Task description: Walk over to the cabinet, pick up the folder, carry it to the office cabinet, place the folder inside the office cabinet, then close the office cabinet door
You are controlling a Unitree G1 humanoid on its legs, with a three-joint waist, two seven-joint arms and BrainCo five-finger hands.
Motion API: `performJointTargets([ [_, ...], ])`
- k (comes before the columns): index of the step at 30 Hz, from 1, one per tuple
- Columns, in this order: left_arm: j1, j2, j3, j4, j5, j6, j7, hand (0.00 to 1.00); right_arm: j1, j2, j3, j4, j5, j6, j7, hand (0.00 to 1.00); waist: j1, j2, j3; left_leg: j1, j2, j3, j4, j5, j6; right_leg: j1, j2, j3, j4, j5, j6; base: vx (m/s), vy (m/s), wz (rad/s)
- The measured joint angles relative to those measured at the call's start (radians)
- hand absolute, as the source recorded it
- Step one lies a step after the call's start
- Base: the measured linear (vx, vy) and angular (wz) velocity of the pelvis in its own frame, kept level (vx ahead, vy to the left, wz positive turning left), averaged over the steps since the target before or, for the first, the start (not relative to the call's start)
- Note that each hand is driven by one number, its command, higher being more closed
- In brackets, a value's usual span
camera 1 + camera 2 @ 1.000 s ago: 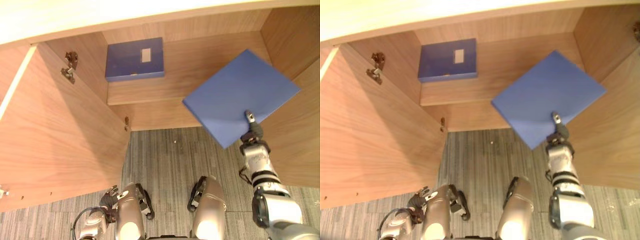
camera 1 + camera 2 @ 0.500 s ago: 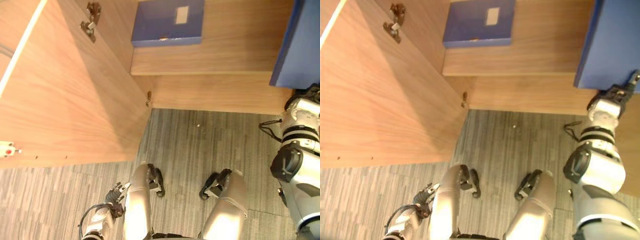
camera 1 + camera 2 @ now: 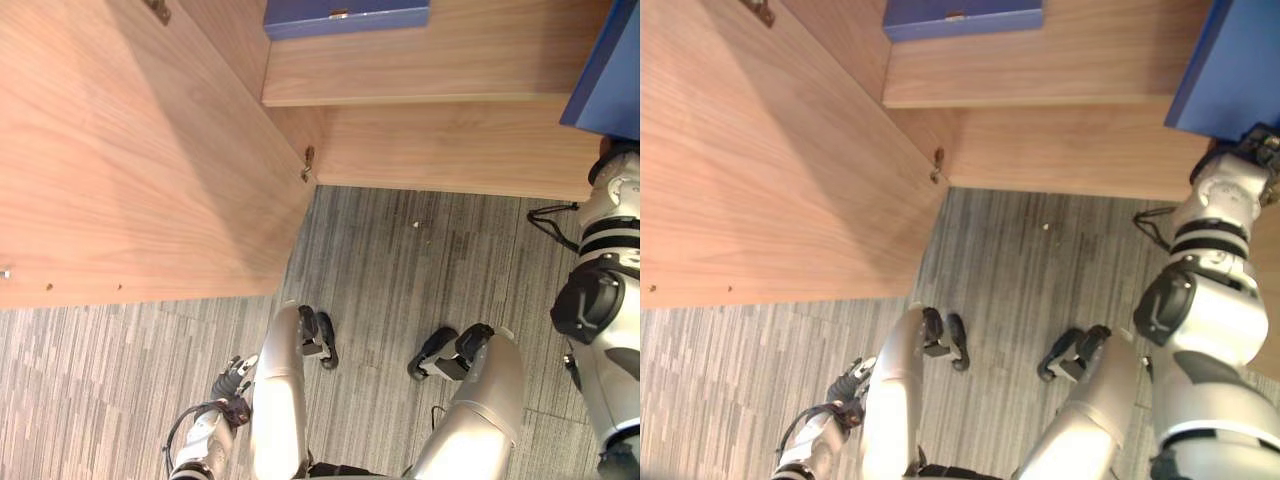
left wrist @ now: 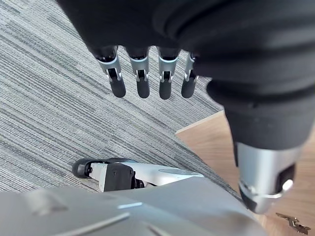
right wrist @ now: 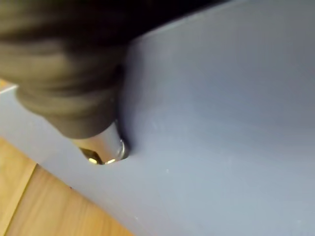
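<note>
Folder (image 3: pixel 1230 65): blue, plain face with no print in sight, held up in the air at the right side of the open office cabinet (image 3: pixel 450 145). Its lower edge shows in front of the cabinet's wood in the eye views. Can't tell if it is past the cabinet front yet.
Right hand (image 3: pixel 1252 143): raised at the folder's lower edge and holding the folder. In the right wrist view the thumb (image 5: pixel 106 150) is pressed flat on the blue face near an edge, with wood showing just beyond that edge. Its fingers are behind the folder, out of sight.
Left hand (image 3: pixel 232 380): hangs low beside the robot, well away from the cabinet, nothing in it. Its fingers (image 4: pixel 142 83) are straight and relaxed, in a row and slightly apart, pointing at the carpet (image 3: pixel 400 270).
Second folder (image 3: pixel 345 14): same blue, lying flat on the shelf (image 3: pixel 430 65) inside the cabinet, toward its left end. A small gold-coloured fitting sits on its front edge. Well apart from the held folder.
Cabinet door (image 3: pixel 130 150): light wood, swung wide open to the left, its inner face toward the camera.
Hinge (image 3: pixel 308 160): small metal piece at the door's lower inner corner, where the door meets the cabinet body.
Carpet: grey, striped, running up to the cabinet's base panel.
</note>
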Motion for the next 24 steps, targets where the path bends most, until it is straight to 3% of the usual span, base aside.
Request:
performJointTargets([
  [7, 0.015, -0.017, 0.037, -0.045, -0.019, 0.001, 0.000, 0.00, -0.074, -0.050, 0.120, 0.000, -0.002, 0.039, -0.011, 1.00, 0.003, -0.002, 0.002, -0.018, 0.007, -0.011, -0.007, 0.016, -0.016, -0.009, 0.000, -0.021, 0.009, -0.010, -0.018, -0.01, -0.086, 0.02],
  [8, 0.016, -0.021, 0.044, -0.048, -0.020, 0.001, 0.000, 0.00, -0.095, -0.063, 0.148, 0.000, -0.004, 0.044, -0.011, 0.00, 0.003, -0.002, 0.003, -0.018, 0.007, -0.012, -0.009, 0.018, -0.018, -0.009, -0.001, -0.023, 0.009, -0.010, -0.019, -0.01, -0.063, 0.02],
  [15, 0.023, -0.029, 0.074, -0.065, -0.030, 0.002, 0.000, 0.00, -0.174, -0.128, 0.272, -0.003, -0.080, 0.080, -0.003, 0.00, 0.004, -0.015, 0.012, -0.032, 0.007, -0.022, -0.012, 0.028, -0.021, -0.009, -0.003, -0.036, 0.009, -0.010, -0.019, -0.01, -0.047, 0.04],
  [24, 0.028, -0.030, 0.098, -0.075, -0.030, 0.004, -0.004, 0.00, -0.197, -0.159, 0.377, -0.040, -0.231, 0.129, 0.118, 0.00, 0.002, -0.032, 0.023, -0.046, 0.004, -0.028, -0.012, 0.038, -0.022, -0.009, -0.015, -0.050, 0.012, -0.010, -0.019, -0.02, -0.039, 0.04],
])
